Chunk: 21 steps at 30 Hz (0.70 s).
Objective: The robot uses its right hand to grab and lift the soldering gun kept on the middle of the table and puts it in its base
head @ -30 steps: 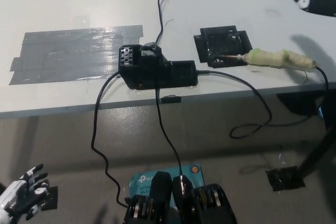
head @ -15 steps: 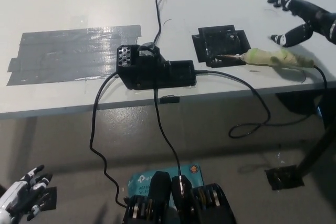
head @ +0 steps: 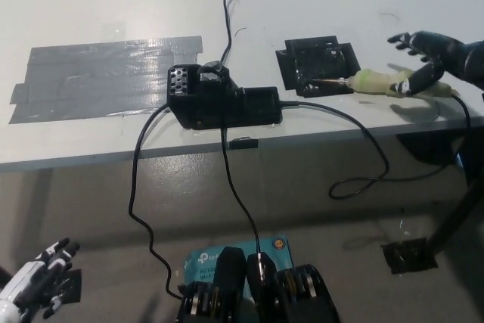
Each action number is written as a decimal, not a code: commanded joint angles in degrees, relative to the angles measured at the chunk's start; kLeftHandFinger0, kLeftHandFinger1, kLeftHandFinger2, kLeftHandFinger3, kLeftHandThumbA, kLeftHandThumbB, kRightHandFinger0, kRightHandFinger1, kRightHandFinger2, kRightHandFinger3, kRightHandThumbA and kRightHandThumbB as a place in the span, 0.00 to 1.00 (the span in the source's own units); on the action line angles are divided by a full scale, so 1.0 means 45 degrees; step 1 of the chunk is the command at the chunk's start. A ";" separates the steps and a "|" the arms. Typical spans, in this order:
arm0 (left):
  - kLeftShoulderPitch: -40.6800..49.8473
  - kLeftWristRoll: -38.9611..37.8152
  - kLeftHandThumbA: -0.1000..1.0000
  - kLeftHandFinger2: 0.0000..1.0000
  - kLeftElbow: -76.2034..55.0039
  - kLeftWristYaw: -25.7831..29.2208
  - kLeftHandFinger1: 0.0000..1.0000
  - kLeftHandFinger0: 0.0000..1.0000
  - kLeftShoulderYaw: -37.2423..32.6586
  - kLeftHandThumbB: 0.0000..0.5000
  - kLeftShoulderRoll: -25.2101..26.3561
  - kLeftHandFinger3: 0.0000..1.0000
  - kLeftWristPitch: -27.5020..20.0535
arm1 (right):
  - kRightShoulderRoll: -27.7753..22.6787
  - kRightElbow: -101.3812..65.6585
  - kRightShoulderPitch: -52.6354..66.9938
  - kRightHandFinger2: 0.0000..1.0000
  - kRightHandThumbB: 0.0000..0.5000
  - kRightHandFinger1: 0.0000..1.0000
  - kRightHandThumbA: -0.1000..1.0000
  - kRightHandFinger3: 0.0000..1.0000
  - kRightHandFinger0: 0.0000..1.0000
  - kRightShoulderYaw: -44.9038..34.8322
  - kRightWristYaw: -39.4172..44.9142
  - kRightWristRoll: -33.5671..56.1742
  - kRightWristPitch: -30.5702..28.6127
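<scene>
Fingers of the black right hand (head: 423, 54) are spread and empty, now lowered directly over the handle of the soldering gun (head: 393, 83); half a second earlier the hand stood higher and farther toward the worktop's (head: 113, 5) back edge. One fingertip appears to touch the handle, but no grasp is closed. The soldering gun lies flat near the worktop's front right edge, its metal tip pointing left onto the black base (head: 318, 66), its cable (head: 363, 149) trailing over the front edge. Judgement: approach is nearly finished; closing on the handle comes next. The white left hand (head: 34, 285) rests below the worktop's front left corner, fingers apart, holding nothing.
</scene>
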 commanded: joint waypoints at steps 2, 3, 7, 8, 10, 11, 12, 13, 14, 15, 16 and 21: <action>-0.0122 -0.0060 0.97 1.00 -0.0481 0.0202 1.00 1.00 -0.0103 0.00 0.0494 1.00 0.0170 | -0.0106 0.0227 -0.0223 1.00 0.41 1.00 0.68 1.00 1.00 -0.0158 -0.0220 -0.0385 -0.0041; -0.0127 -0.0001 1.00 1.00 -0.0523 0.0198 1.00 1.00 -0.0153 0.00 0.0534 1.00 0.0170 | -0.0007 0.0624 -0.0222 1.00 0.40 1.00 0.67 1.00 1.00 -0.0200 -0.0400 -0.0373 -0.0322; -0.0142 -0.0130 1.00 1.00 -0.0513 0.0292 1.00 1.00 -0.0216 0.00 0.0448 1.00 0.0170 | 0.0091 0.0689 -0.0153 1.00 0.41 1.00 0.69 1.00 1.00 -0.0029 -0.0432 -0.0597 -0.0327; -0.0105 -0.0106 1.00 1.00 -0.0569 0.0311 1.00 1.00 -0.0262 0.00 0.0450 1.00 0.0170 | 0.0163 0.0725 -0.0099 1.00 0.39 1.00 0.68 1.00 1.00 -0.0038 -0.0526 -0.0630 -0.0344; -0.0084 -0.0030 1.00 1.00 -0.0615 0.0233 1.00 1.00 -0.0328 0.00 0.0450 1.00 0.0170 | 0.0182 0.0822 -0.0076 1.00 0.37 1.00 0.68 1.00 1.00 0.0063 -0.0556 -0.0785 -0.0549; -0.0096 0.0051 1.00 1.00 -0.0592 0.0212 1.00 1.00 -0.0384 0.00 0.0479 1.00 0.0170 | 0.0318 0.0800 -0.0061 1.00 0.34 1.00 0.67 1.00 1.00 0.0181 -0.0627 -0.0916 -0.0633; -0.0080 0.0037 1.00 1.00 -0.0622 0.0233 1.00 1.00 -0.0419 0.00 0.0491 1.00 0.0170 | 0.0344 0.0898 -0.0062 1.00 0.37 1.00 0.70 1.00 1.00 0.0261 -0.0663 -0.0999 -0.0802; -0.0062 0.0015 1.00 1.00 -0.0634 0.0227 1.00 1.00 -0.0450 0.00 0.0513 1.00 0.0170 | 0.0399 0.0932 -0.0041 1.00 0.38 1.00 0.71 1.00 1.00 0.0372 -0.0761 -0.1115 -0.1021; -0.0046 -0.0027 1.00 1.00 -0.0659 0.0197 1.00 1.00 -0.0468 0.00 0.0502 1.00 0.0170 | 0.0426 0.0865 0.0006 1.00 0.39 1.00 0.72 1.00 1.00 0.0450 -0.0780 -0.1195 -0.1033; -0.0048 -0.0034 1.00 1.00 -0.0662 0.0195 1.00 1.00 -0.0475 0.00 0.0503 1.00 0.0170 | 0.0424 0.0855 0.0013 1.00 0.39 1.00 0.72 1.00 1.00 0.0458 -0.0783 -0.1203 -0.1033; -0.0083 0.0190 1.00 1.00 -0.0651 0.0091 1.00 1.00 -0.0569 0.00 0.0540 1.00 0.0170 | 0.0550 0.0698 0.0091 1.00 0.39 1.00 0.73 1.00 1.00 0.0590 -0.0988 -0.1413 -0.0872; -0.0061 0.0148 1.00 1.00 -0.0714 0.0067 1.00 1.00 -0.0650 0.00 0.0515 1.00 0.0170 | 0.0603 0.0944 0.0186 1.00 0.33 1.00 0.76 1.00 1.00 0.0688 -0.1264 -0.1770 -0.0878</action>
